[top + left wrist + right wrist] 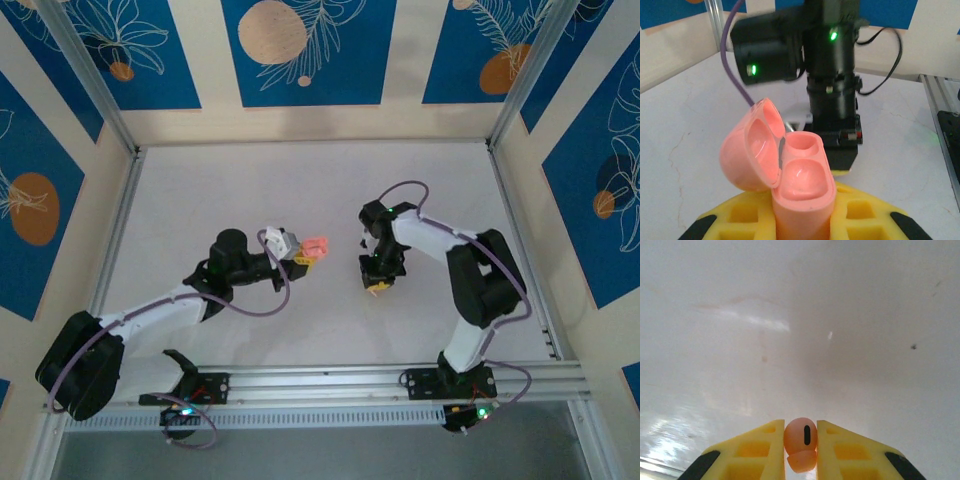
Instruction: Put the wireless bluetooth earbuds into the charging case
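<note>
Right wrist view: an earbud [800, 442] sits pinched between the right claw's [800, 426] yellow fingers, which are closed almost together and press it on both sides. Left wrist view: the left claw [802, 212] is clamped on the case [802, 187], which stands upright between its fingers with the lid [752, 150] swung open to the left. Top external view: the left claw points sideways and the right claw down, well apart.

A white bench [300, 190] is enclosed by cream walls [210, 60] bearing blue panels [340, 75] with orange circles and leaf outlines, and is edged by metal rails [330, 375].
</note>
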Tool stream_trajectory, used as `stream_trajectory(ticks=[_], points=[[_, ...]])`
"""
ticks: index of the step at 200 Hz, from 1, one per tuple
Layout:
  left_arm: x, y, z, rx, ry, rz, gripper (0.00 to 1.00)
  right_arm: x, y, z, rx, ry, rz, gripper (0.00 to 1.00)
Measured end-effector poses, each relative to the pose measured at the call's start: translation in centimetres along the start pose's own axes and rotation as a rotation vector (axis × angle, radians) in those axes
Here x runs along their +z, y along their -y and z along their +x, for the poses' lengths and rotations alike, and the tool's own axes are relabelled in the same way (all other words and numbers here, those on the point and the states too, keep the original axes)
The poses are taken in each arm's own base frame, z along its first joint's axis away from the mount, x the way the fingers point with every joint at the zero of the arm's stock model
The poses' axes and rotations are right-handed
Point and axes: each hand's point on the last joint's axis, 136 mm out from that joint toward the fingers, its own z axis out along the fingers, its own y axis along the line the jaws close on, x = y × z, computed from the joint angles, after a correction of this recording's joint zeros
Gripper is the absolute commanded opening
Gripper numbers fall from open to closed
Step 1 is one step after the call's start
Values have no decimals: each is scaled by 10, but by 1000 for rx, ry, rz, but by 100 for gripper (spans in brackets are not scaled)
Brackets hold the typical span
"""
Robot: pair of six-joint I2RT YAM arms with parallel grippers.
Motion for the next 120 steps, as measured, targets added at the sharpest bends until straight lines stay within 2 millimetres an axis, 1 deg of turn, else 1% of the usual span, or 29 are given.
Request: stream_trajectory(ticks=[19,54,70,91,120], points=[[0,2,6,-10,1,-9,18,-13,-7,-12,-1,115,-41,18],[5,6,22,-25,1,-24,18,-27,-19,-29,-6,270,-114,18],[7,6,30,-37,2,-32,18,-34,-24,-34,-13,336,-155,18],[8,6,36,-44,13,-45,18,-49,-36,-40,-32,435,-229,18],[9,2,37,-40,45,-74,18,-75,-54,-46,-72,560,-327,18]])
